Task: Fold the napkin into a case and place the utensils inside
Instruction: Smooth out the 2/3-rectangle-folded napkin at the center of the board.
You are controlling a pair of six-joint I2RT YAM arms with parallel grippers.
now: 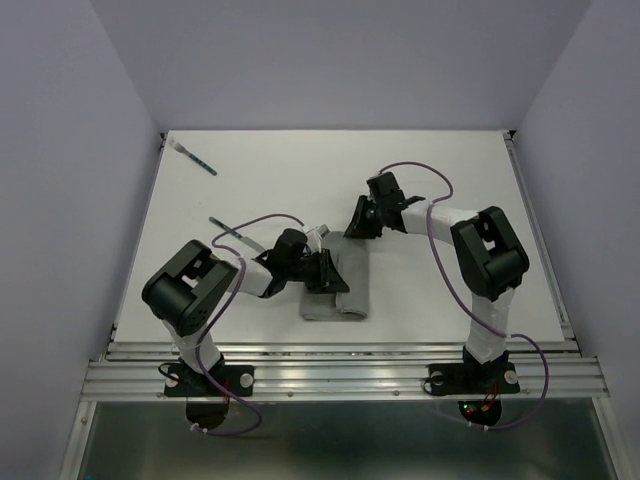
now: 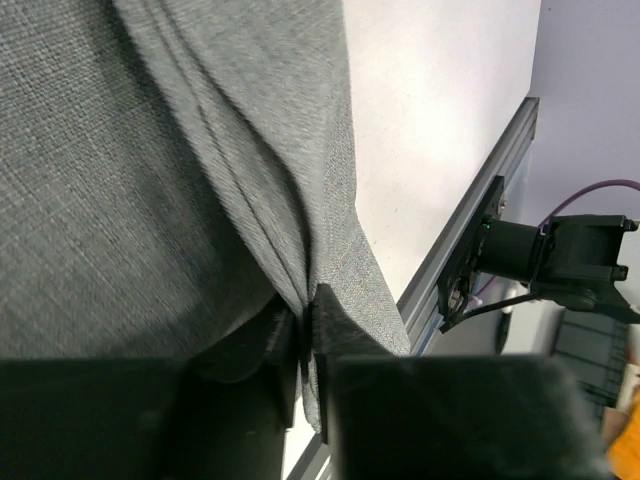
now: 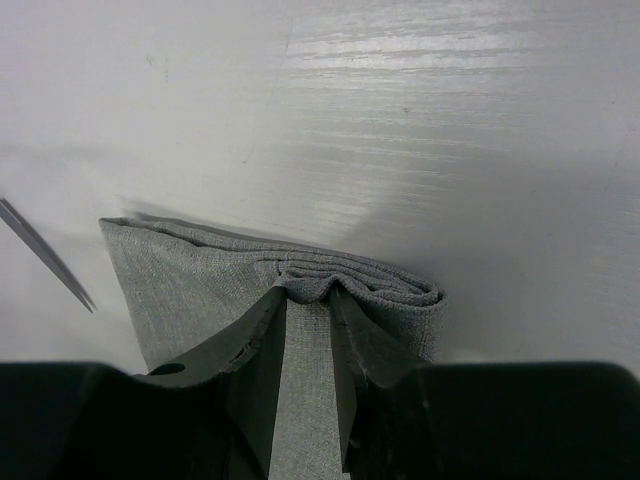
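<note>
Folded grey napkin (image 1: 348,290) at front-centre of white table (image 1: 450,170), left gripper (image 1: 325,272) jaws pinching its left fold, right gripper (image 1: 357,225) jaws clamped on far-edge layers, 1 teal-handled utensil (image 1: 196,159) near far-left corner, 1 more utensil (image 1: 232,234) nearer the napkin.

Right claw (image 3: 307,292) pinches the folded grey napkin (image 3: 180,280) at its layered edge — a pointed utensil (image 3: 45,255) lies left on the white tabletop (image 3: 400,120).

No legible text, label, brand, number or sign on any surface in these views.
</note>
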